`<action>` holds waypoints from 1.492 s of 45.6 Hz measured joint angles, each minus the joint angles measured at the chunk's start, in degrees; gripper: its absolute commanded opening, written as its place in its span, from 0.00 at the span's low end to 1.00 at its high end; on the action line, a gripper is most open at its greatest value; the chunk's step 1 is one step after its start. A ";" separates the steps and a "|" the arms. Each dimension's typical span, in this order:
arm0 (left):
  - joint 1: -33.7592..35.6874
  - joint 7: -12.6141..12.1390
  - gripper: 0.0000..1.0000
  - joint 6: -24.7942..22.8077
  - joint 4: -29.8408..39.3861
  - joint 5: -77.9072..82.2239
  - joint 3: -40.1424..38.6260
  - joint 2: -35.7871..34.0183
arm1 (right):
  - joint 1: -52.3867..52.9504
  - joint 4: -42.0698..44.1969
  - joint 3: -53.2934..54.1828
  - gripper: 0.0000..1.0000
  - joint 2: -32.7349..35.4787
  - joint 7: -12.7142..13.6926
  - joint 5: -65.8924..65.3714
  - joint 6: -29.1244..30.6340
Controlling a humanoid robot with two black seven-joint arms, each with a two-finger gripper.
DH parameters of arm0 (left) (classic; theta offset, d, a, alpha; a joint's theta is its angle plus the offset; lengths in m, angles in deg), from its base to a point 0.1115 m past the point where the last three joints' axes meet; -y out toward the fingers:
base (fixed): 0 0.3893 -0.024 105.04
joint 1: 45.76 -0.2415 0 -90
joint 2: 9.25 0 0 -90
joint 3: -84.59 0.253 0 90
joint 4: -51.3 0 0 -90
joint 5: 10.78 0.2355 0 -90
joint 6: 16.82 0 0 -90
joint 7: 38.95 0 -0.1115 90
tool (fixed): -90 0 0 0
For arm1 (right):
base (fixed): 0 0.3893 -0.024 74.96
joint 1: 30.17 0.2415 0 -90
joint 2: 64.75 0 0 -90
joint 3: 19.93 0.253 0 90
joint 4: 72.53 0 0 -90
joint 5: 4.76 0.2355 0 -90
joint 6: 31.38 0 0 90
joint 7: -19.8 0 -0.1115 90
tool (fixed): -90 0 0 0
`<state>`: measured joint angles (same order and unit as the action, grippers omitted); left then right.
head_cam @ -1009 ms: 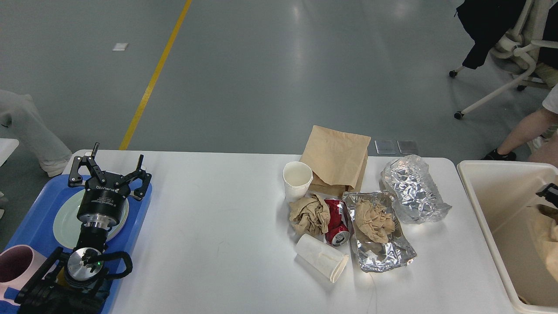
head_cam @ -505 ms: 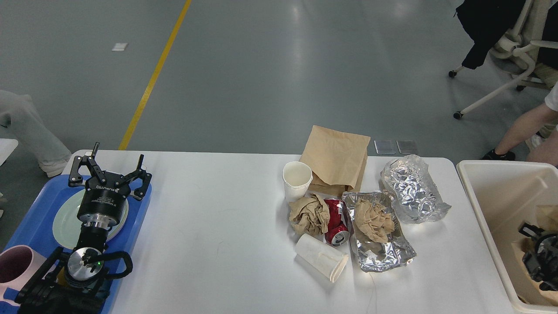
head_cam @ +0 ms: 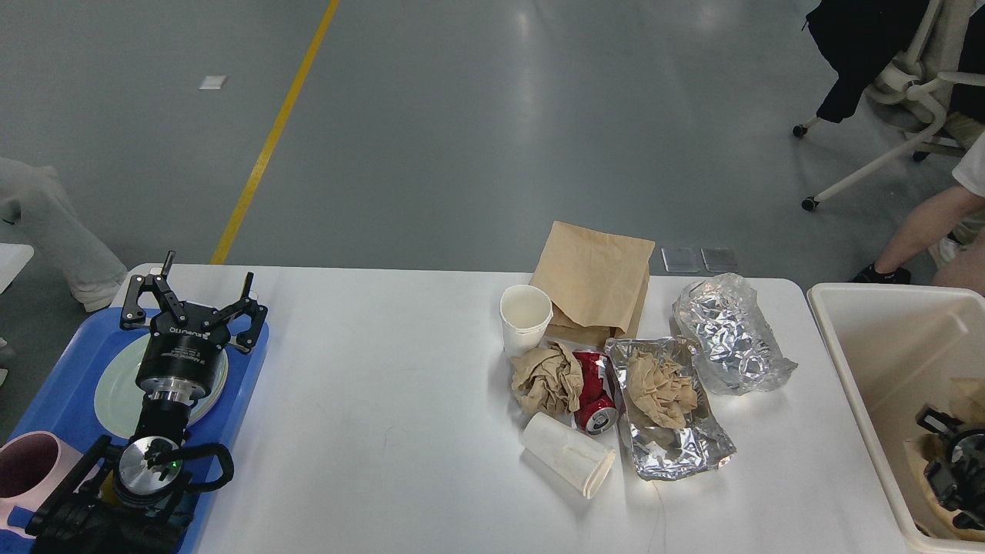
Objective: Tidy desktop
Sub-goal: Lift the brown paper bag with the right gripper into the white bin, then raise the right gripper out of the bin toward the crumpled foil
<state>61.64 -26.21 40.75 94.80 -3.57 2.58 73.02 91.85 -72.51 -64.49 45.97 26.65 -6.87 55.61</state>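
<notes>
The white desktop (head_cam: 385, 431) fills the lower view. Trash lies right of its middle: an upright paper cup (head_cam: 525, 315), a brown paper bag (head_cam: 596, 277), a crumpled brown paper (head_cam: 546, 377), a red can (head_cam: 594, 392), a paper cup on its side (head_cam: 568, 454), a foil tray (head_cam: 677, 454) holding crumpled paper (head_cam: 662, 388), and a crumpled foil wad (head_cam: 727, 335). My left gripper (head_cam: 208, 269) is open and empty above the blue tray's far end. My right gripper (head_cam: 950, 462) is low inside the cream bin, dark and partly cut off.
A blue tray (head_cam: 61, 400) at the left edge holds a pale green plate (head_cam: 111, 392) and a pink mug (head_cam: 31, 469). A cream bin (head_cam: 854, 369) stands off the table's right end with brown paper inside (head_cam: 966, 392). People and a chair are behind.
My right gripper has gone from the bin's upper right edge down into the bin, then barely moved. The left arm and the trash have not moved.
</notes>
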 measured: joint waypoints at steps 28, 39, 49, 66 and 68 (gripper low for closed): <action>0.00 0.00 0.97 0.00 0.00 -0.02 0.01 0.02 | 0.64 -2.61 -0.20 1.00 1.79 0.32 -0.10 -2.56; 0.00 0.00 0.97 0.00 0.00 -0.02 -0.02 0.02 | 17.10 -23.29 -2.94 1.00 11.80 2.42 -3.25 0.90; 0.00 -0.05 0.97 0.00 0.00 -0.02 -0.02 0.02 | 39.70 -46.12 -14.42 1.00 15.70 6.74 -8.17 1.99; 0.00 -0.09 0.97 0.00 0.00 0.01 0.09 0.03 | 75.85 -66.11 -35.01 1.00 -0.86 7.45 -8.22 32.72; 0.00 -0.09 0.97 0.00 0.00 0.00 0.09 0.04 | 79.06 -67.80 -34.65 1.00 -1.99 7.45 -8.21 36.59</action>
<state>61.64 -26.30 40.75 94.80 -3.57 2.67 73.05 170.91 -140.32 -99.14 43.98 34.10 -15.08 92.20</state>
